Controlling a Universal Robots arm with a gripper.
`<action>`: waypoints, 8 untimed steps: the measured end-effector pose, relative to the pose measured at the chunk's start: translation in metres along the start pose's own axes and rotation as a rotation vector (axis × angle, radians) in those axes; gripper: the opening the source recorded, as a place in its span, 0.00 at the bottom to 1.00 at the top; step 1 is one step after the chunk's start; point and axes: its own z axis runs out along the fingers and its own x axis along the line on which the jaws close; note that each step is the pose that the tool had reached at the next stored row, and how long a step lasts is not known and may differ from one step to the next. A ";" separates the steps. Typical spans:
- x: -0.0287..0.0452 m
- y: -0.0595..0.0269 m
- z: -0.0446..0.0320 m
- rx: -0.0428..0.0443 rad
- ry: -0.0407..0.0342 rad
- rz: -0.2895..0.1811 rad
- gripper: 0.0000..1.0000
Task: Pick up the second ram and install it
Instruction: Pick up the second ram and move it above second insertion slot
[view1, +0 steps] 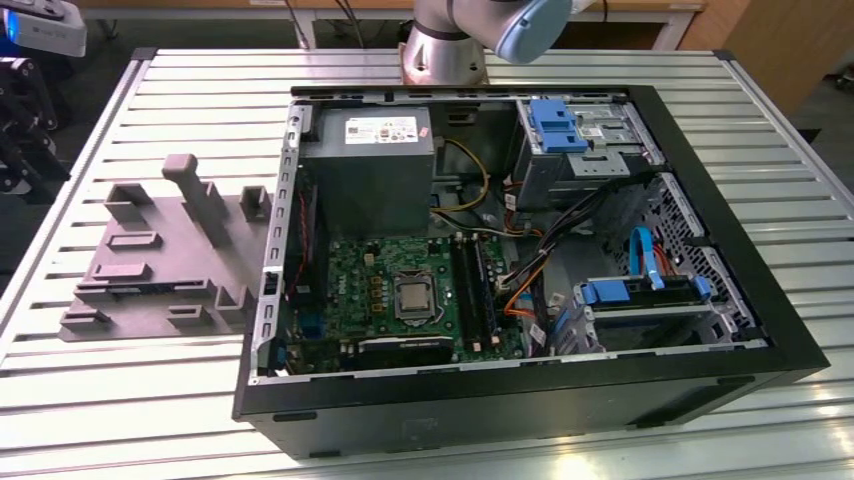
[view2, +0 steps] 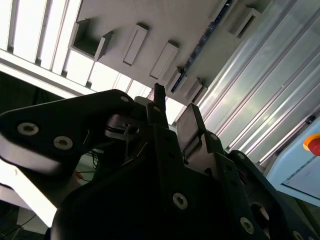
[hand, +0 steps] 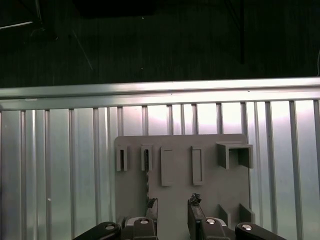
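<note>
In the first wrist view my gripper (hand: 172, 204) hangs open above a grey slotted fixture (hand: 210, 170), with bare fixture showing between its fingertips. A thin dark strip (hand: 147, 182) stands on edge in the fixture, just beside one fingertip; it looks like the second ram seen edge-on. In the second wrist view the same thin strip with blue-green flecks (view2: 200, 47) runs across the fixture beyond the open gripper (view2: 172, 112). In the exterior view the fixture (view1: 147, 260) lies at the exterior view's left of the open computer case (view1: 747, 340), whose motherboard (view1: 360, 285) has long black slots (view1: 470, 285).
The ribbed metal table (view1: 160, 400) carries both case and fixture. Inside the case are a power supply (view1: 374, 160), loose cables (view1: 534, 270) and blue drive brackets (view1: 554, 125). The arm's base (view1: 454, 45) stands behind the case. The table edge (hand: 160, 90) lies beyond the fixture.
</note>
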 end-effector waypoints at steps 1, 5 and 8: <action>0.0000 0.0000 0.0000 0.0000 0.0000 0.000 0.37; 0.0000 -0.0001 0.0007 0.0002 0.0010 0.000 0.37; 0.0000 -0.0001 0.0021 0.0003 0.0020 0.000 0.37</action>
